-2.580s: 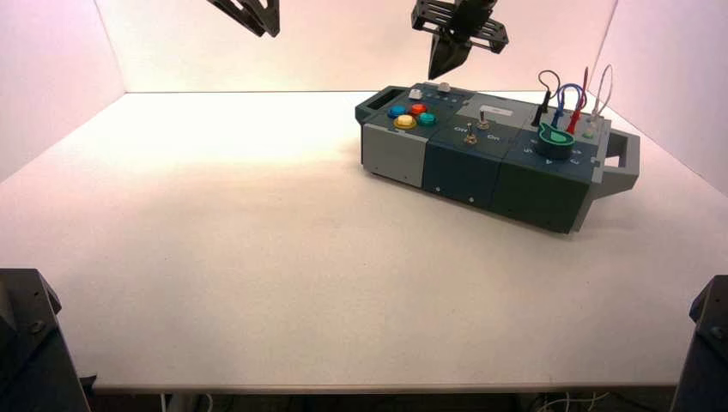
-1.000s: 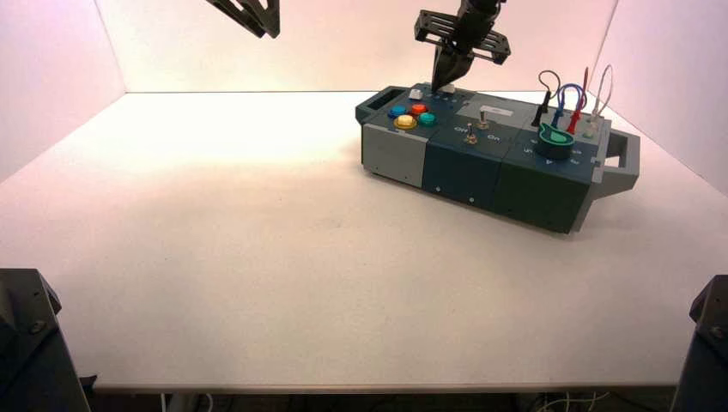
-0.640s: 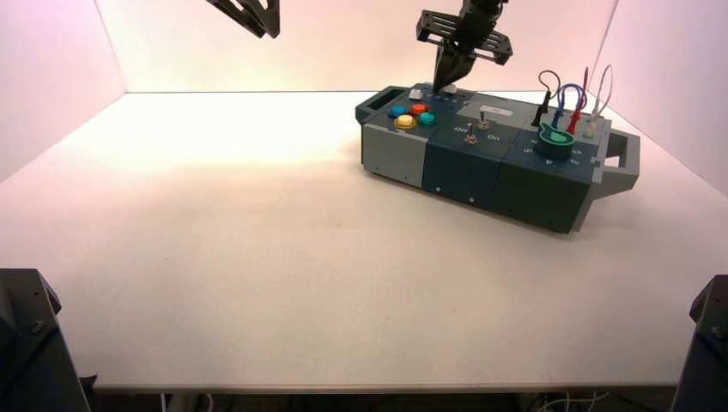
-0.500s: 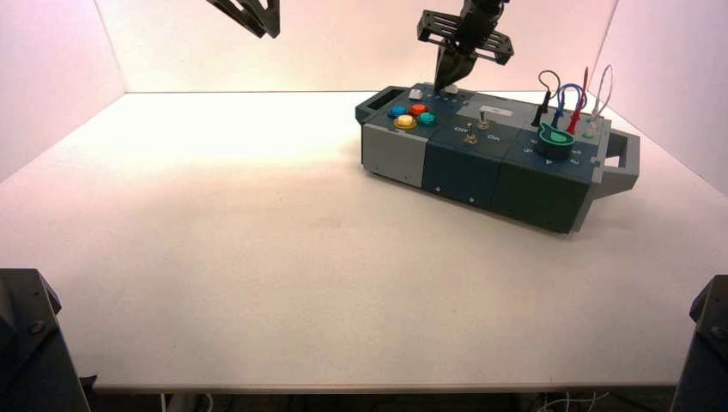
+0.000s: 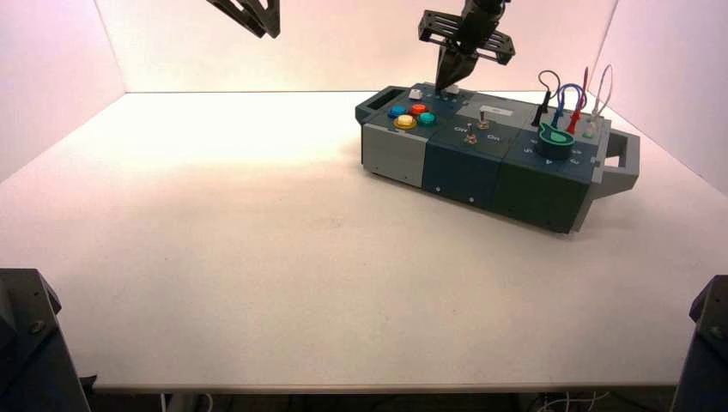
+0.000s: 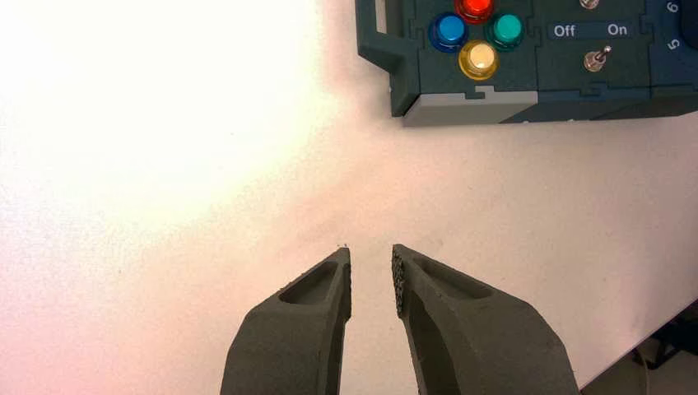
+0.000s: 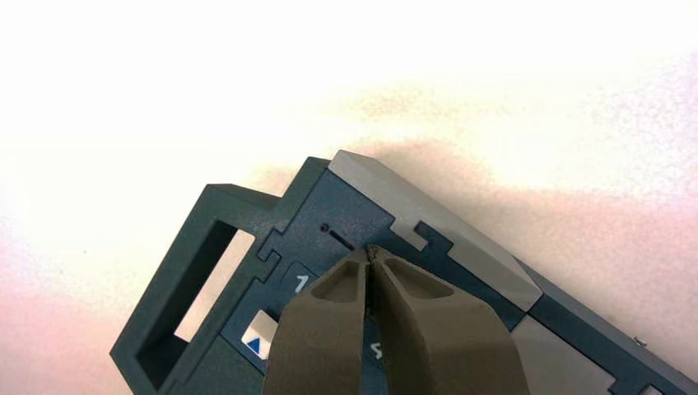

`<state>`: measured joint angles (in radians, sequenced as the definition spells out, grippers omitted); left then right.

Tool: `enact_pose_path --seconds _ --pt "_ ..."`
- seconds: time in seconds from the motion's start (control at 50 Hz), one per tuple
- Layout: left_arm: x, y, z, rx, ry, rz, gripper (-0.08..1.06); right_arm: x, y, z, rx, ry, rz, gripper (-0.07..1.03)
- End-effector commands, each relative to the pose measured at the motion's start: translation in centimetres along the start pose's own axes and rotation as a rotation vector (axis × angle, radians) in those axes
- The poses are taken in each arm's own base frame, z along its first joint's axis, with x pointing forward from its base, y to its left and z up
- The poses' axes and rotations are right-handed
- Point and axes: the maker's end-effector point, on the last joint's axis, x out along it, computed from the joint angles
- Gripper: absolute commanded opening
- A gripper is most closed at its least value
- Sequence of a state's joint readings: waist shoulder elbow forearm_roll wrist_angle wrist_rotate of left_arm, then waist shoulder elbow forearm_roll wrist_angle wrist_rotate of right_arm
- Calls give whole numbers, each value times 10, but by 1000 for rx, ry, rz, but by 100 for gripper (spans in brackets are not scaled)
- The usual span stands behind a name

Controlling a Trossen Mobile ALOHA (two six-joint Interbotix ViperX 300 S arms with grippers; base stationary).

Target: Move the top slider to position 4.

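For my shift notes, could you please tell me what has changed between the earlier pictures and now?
The right gripper has come down onto the box's far left part, by the sliders, and edged slightly right; its fingers are shut. The left gripper, round buttons and box stayed put.

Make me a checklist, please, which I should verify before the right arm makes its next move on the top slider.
1. Right gripper shut, tips together: ok.
2. Right gripper tips over the slider panel, by the visible stretch of slot: ok.
3. Top slider cap in sight: not ok, only the other slider's cap shows in the right wrist view.
4. Top slider at position 4: cannot tell.
5. Right fingertips touching the slider cap: cannot tell.
6. Left gripper away from the box, over the table: ok.
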<state>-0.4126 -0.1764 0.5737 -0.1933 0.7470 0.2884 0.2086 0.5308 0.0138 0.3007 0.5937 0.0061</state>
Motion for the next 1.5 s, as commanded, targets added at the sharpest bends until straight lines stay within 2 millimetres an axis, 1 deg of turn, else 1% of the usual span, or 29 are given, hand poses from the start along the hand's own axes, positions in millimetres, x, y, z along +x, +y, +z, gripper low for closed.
enact_pose_path --seconds 0.02,0.22,0.4,0.6,0.66,0.68,0.72,0.86,0.92,0.96,1.0,1.08,1.16,1.26,1.3,1.34,1.4,1.42,1.46,1.5 --pt "-13 -3 13 18 -51 3 30 -39 9 30 -9 -99 20 -2" --pt "-13 -3 13 18 -51 3 30 -53 14 35 -16 -124 27 -2" --pt "-13 -3 13 17 -49 3 30 -74 22 40 -42 -158 38 -2" --pt "-13 -2 13 19 -50 6 30 -109 28 38 -77 -200 44 -2" --pt "-13 -2 13 19 -50 6 30 -126 29 36 -90 -220 45 -2" --pt "-14 -2 14 20 -53 7 30 -128 29 35 -90 -222 45 -2" --pt "-14 -3 14 22 -52 6 30 -141 32 32 -105 -238 48 -2" --pt "-15 -3 15 23 -57 8 30 -179 40 16 -158 -277 53 -2" --pt "-17 -2 15 26 -64 12 30 -199 43 4 -183 -298 56 -2" --pt "-18 -2 16 26 -67 14 30 -205 43 -1 -190 -302 57 -2" --pt "-19 -1 16 28 -71 16 30 -220 45 -13 -208 -312 62 -2" --pt "-20 -2 17 30 -78 18 30 -235 45 -31 -244 -318 63 -2" --pt "-21 -1 18 30 -84 21 30 -254 43 -56 -293 -314 64 -2" --pt "-21 0 18 31 -91 24 30 -273 40 -81 -327 -325 66 -1" --pt "-21 0 18 31 -89 24 30 -283 38 -92 -342 -343 66 5" --pt "-21 0 18 31 -91 25 30 -290 36 -100 -351 -355 66 13" --pt "-20 0 18 32 -91 26 30 -302 34 -114 -363 -387 66 35" --pt "-20 -1 17 31 -89 24 30 -303 33 -117 -364 -389 66 39" --pt "-20 0 17 31 -91 25 30 -308 30 -126 -372 -401 62 53" --pt "-20 0 17 31 -92 26 30 -310 27 -137 -379 -399 58 62"
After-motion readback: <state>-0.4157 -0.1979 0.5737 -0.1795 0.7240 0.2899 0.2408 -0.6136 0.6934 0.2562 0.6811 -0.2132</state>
